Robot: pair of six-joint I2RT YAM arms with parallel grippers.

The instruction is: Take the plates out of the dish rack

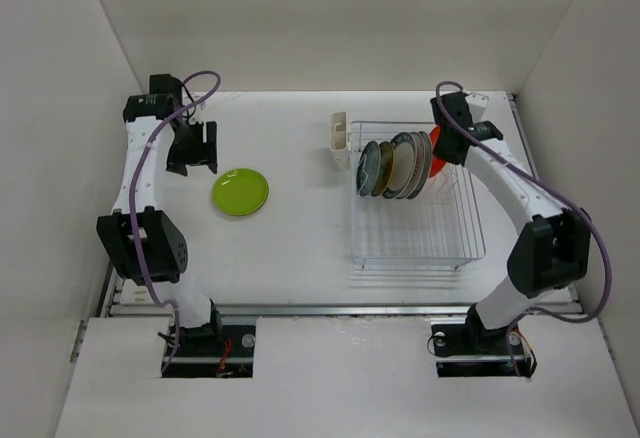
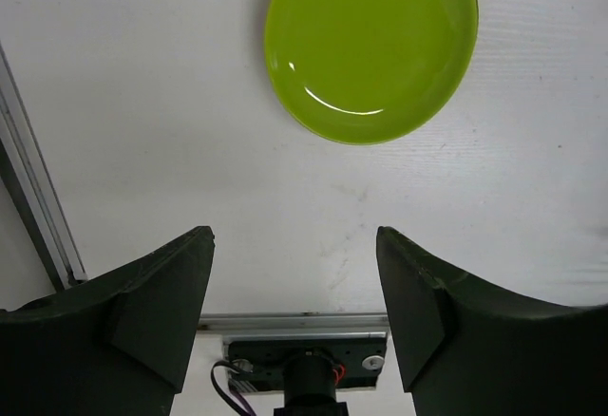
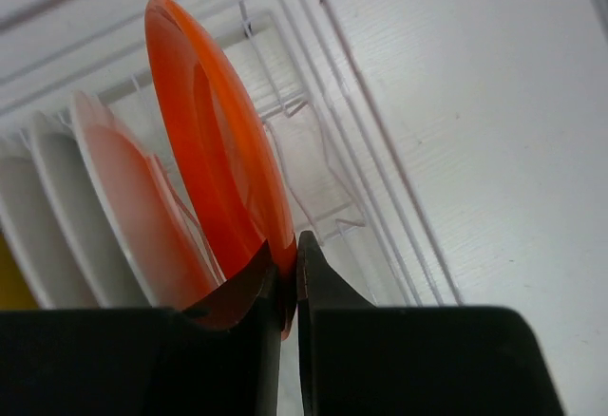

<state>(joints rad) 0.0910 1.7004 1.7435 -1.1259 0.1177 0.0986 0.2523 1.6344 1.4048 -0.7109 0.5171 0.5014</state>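
Note:
A white wire dish rack (image 1: 420, 228) stands at the right of the table, with several plates (image 1: 392, 166) on edge in its far end. My right gripper (image 1: 440, 148) is shut on the rim of the orange plate (image 3: 214, 160), the plate at the right end of the row, which also shows in the top view (image 1: 436, 154). A lime green plate (image 1: 240, 192) lies flat on the table to the left, also in the left wrist view (image 2: 372, 44). My left gripper (image 2: 294, 288) is open and empty, held up near the green plate.
A cream cutlery cup (image 1: 339, 141) stands at the rack's far left corner. White walls close in the table on the left, right and back. A metal rail (image 1: 340, 309) runs along the near edge.

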